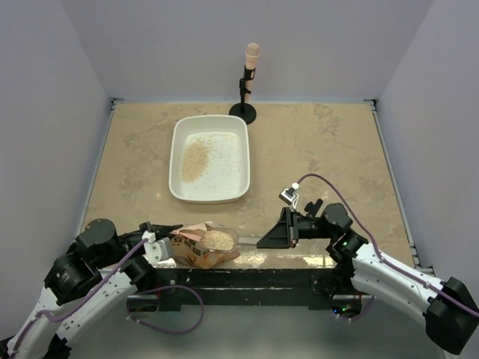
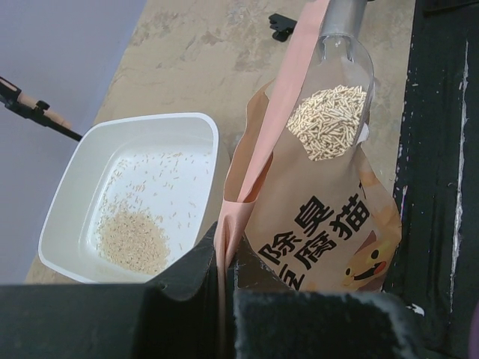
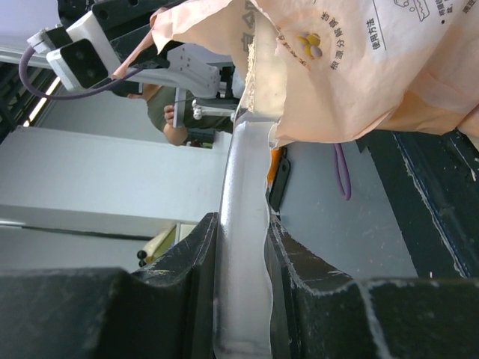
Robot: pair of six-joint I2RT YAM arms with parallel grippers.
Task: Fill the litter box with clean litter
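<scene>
The white litter box (image 1: 224,182) lies at the back centre of the table, with a small pile of clean litter (image 1: 196,161) in its left half and stray granules around it. It shows in the left wrist view too: the litter box (image 2: 75,196) and its pile of clean litter (image 2: 133,241). At the near edge, my left gripper (image 1: 176,230) is shut on the rim of the orange-pink bag (image 2: 322,224). My right gripper (image 3: 243,247) is shut on the handle of a clear scoop (image 1: 219,239), which sits over the bag's mouth heaped with litter (image 2: 329,120).
A black stand with a peach-coloured top (image 1: 248,78) is behind the litter box at the back wall. Grey walls close in the table on three sides. The arms' black base rail (image 1: 247,278) runs along the near edge, just in front of the bag.
</scene>
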